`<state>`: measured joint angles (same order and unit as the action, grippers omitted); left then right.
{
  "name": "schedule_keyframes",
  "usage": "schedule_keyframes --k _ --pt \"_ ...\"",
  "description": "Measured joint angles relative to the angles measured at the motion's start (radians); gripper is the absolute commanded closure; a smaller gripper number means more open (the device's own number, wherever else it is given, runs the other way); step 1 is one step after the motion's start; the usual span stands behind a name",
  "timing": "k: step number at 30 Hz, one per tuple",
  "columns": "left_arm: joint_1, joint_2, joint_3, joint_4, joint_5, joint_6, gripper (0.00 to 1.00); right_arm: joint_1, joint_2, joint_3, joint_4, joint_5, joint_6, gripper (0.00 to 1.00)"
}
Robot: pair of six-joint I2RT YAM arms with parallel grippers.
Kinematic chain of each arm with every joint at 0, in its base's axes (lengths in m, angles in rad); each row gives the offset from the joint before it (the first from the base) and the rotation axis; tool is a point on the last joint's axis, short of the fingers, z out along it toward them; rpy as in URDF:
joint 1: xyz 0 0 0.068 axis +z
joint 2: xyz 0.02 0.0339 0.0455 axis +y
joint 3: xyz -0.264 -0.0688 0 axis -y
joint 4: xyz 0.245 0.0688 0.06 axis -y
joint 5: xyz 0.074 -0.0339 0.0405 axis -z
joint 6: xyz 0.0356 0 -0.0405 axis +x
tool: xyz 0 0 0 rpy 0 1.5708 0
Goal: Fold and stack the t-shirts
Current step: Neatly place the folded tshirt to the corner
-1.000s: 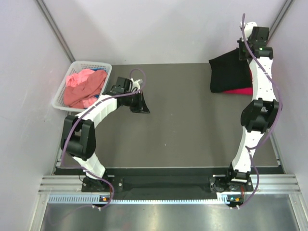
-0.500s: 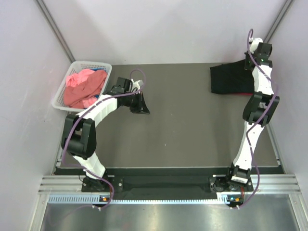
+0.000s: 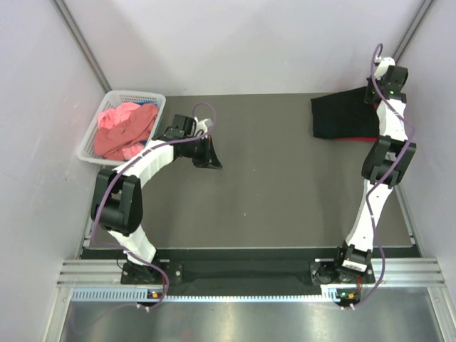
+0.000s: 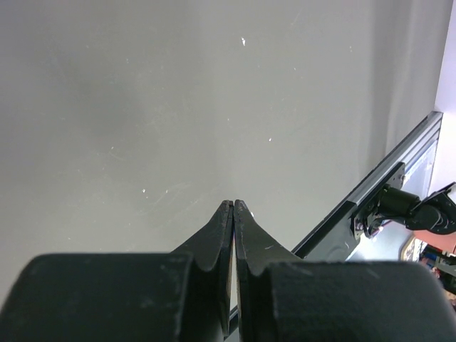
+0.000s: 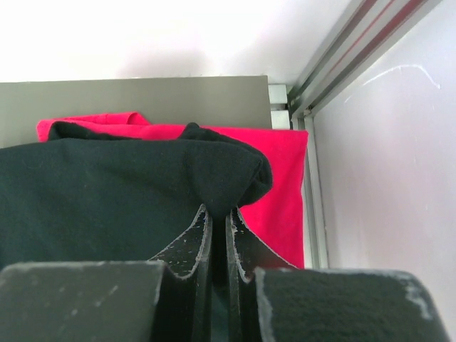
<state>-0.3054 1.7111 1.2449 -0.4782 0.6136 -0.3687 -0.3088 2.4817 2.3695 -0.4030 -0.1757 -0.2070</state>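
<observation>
A black t-shirt (image 3: 342,117) lies folded at the table's far right on top of a crimson red t-shirt (image 3: 358,138), whose edge shows as a thin strip along the near side. My right gripper (image 3: 372,95) is at the black shirt's far right corner, shut on a pinch of the cloth. In the right wrist view the black t-shirt (image 5: 107,192) bunches between the jaws of the right gripper (image 5: 219,211), with the red t-shirt (image 5: 281,185) under it. Salmon pink t-shirts (image 3: 122,130) are piled in the basket. My left gripper (image 3: 212,159) hovers at the table's left, shut and holding nothing (image 4: 234,204).
The white lattice basket (image 3: 117,96) stands at the far left corner, a bit of blue cloth (image 3: 147,142) at its near edge. The right wall and metal rail (image 5: 320,78) are close beside the right gripper. The table's dark edge rail (image 4: 370,189) shows in the left wrist view.
The right gripper has moved down and a little right with the black t-shirt's corner, and the shirt has come down flatter over the red one. The left arm has not moved.
</observation>
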Motion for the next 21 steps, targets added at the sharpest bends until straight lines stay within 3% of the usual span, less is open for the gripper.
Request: schedule_keyframes --k 10,16,19,20,21 --pt "0.000 0.000 0.000 0.000 0.000 -0.003 0.93 -0.039 -0.006 -0.035 0.036 -0.035 0.038 1.00" --pt "0.000 0.000 0.000 0.002 -0.001 -0.004 0.91 -0.047 0.008 -0.013 0.048 -0.066 0.054 0.91" --pt "0.000 0.000 0.000 0.003 -0.001 -0.005 0.90 -0.048 0.026 -0.005 0.082 -0.073 0.058 0.72" --pt "0.000 0.000 0.000 0.004 0.000 -0.006 0.90 -0.048 0.032 -0.003 0.095 -0.073 0.061 0.56" --pt "0.000 0.000 0.000 0.005 0.000 -0.007 0.89 -0.049 0.037 -0.002 0.105 -0.071 0.068 0.50"
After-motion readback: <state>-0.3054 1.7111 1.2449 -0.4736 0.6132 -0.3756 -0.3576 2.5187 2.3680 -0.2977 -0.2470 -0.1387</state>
